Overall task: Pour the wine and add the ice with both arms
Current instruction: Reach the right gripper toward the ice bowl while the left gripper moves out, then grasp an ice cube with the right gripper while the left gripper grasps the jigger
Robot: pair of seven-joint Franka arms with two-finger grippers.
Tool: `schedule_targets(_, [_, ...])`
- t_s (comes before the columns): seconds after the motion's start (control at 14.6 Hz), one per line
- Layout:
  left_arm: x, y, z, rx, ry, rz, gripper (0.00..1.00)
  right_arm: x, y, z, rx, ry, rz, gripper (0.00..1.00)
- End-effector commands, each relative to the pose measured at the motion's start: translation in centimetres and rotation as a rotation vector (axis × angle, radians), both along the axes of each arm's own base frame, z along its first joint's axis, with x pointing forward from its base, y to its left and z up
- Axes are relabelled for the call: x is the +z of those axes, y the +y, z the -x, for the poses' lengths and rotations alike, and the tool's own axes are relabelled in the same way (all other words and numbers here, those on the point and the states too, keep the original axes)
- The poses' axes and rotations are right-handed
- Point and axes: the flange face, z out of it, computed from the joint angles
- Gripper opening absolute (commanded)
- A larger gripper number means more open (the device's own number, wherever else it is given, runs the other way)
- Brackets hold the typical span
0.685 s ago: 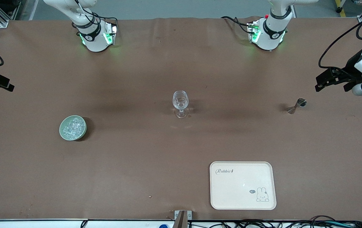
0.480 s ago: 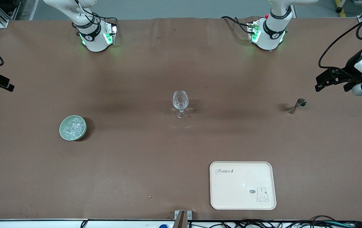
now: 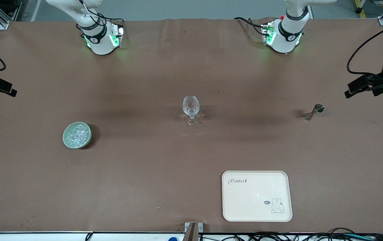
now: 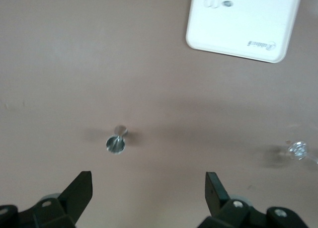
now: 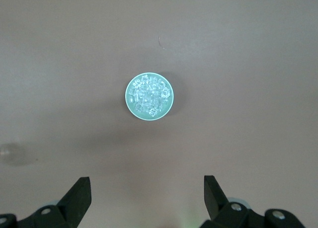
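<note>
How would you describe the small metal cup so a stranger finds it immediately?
On the brown table, look toward the left arm's end. A small hourglass-shaped metal jigger stands alone there, farther from the front camera than the white tray. It is the only shiny metal item.

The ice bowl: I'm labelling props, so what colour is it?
Pale mint green; the bowl shows best in the right wrist view, holding the ice.

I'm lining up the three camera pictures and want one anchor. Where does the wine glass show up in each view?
Front view: the wine glass stands upright mid-table, between the green bowl of ice and the small metal jigger.
Left wrist view: it shows only at the picture's edge, partly cut off.
Right wrist view: only a faint blurred trace at the edge, probably the glass.
Shared landmark: the brown table cover, in all three views.
</note>
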Motion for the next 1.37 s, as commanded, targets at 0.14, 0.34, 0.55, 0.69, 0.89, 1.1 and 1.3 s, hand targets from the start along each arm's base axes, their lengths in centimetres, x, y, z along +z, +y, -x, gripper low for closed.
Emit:
schedule_targets(0.14, [-4.6, 8.2, -0.4, 0.211, 0.125, 0.074, 1.00, -8.1, 1.8, -0.8, 0.035, 0.000, 0.010, 1.00])
schedule_targets(0.34, [-10.0, 10.5, -1.0, 0.427, 0.284, 0.104, 1.00, -14.2, 2.7, -1.0, 0.051, -0.013, 0.011, 1.00])
schedule_targets(0.55, [-14.3, 14.9, -0.2, 0.584, 0.360, 0.195, 1.00, -20.1, 3.0, -1.3, 0.063, -0.018, 0.012, 1.00])
schedule_targets(0.69, [-17.3, 18.8, 0.5, 0.718, 0.391, 0.308, 1.00, -24.1, 2.9, -1.7, 0.073, 0.000, 0.011, 1.00])
schedule_targets(0.89, [-23.7, 20.2, 0.3, 0.831, 0.508, 0.334, 1.00, -29.0, 3.0, -2.0, 0.075, 0.005, 0.013, 1.00])
schedule_targets(1.1, [-27.5, 21.7, 0.8, 0.900, 0.579, 0.381, 1.00, -33.5, 3.1, -0.9, 0.087, -0.048, 0.026, 1.00])
schedule_targets(1.3, [-31.9, 22.6, 2.0, 0.969, 0.669, 0.537, 1.00, -35.8, 2.9, -0.2, 0.108, -0.059, 0.046, 0.94])
